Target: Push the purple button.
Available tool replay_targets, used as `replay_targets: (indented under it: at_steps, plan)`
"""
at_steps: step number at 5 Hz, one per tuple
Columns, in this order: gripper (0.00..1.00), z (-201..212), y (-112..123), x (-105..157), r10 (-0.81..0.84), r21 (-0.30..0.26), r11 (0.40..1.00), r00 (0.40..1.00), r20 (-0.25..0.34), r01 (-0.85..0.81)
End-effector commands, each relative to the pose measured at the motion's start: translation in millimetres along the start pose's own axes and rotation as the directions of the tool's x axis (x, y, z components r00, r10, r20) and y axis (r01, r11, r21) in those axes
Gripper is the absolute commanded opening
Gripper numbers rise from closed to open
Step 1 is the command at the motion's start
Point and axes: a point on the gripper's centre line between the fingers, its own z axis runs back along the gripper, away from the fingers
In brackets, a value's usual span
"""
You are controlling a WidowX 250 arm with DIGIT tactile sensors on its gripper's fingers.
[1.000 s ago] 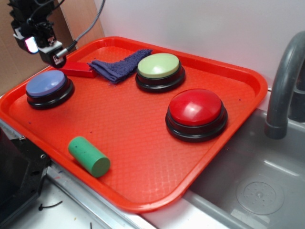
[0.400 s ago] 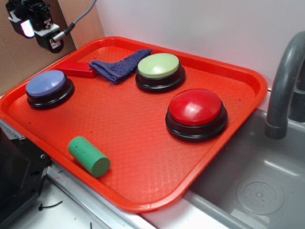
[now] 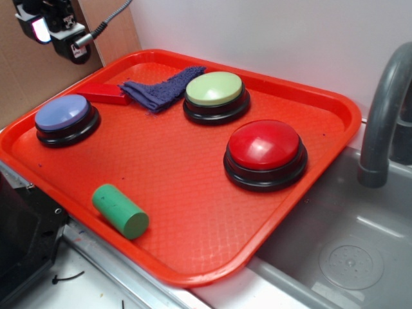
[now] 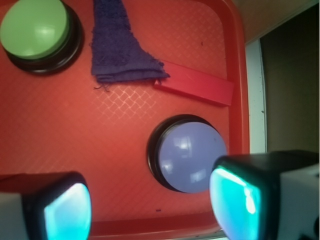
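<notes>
Purple button (image 3: pixel 64 116) is sitting near the tray's (image 3: pixel 193 187) left edge, untouched, w/ a red block (image 3: pixel 103 94) just behind it. Gripper (image 4: pixel 150 207) is hovering well above it, fingers (image 4: pixel 232 200) apart. Descent & the press are looking like what's left; approx. early stage.

Tray (image 3: pixel 193 257): orange-red plastic, fine diamond-textured floor, smooth glossy rim.
Purple button (image 4: pixel 191 156): smooth plastic dome, soft sheen; glossy black ring.
Green button (image 3: pixel 214 89): satin plastic.
Red button (image 3: pixel 264 144): glossier, bright highlight.
Cloth (image 4: pixel 116 47): dark blue, nubbly weave, frayed edge.
Green cylinder (image 3: pixel 120 210): matt, foam-like.
Red block (image 4: pixel 195 83): smooth, flat finish.
Sink (image 3: pixel 347 244): grey, dull sheen.
Faucet (image 3: pixel 383 116): grey, matt.
</notes>
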Motion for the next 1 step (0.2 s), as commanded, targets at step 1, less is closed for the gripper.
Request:
replay_targets:
  at_steps: [1]
  plan:
    - [1.00,16.4,-3.2,7.8,-0.008,0.010,1.000,0.999,0.037,0.008]
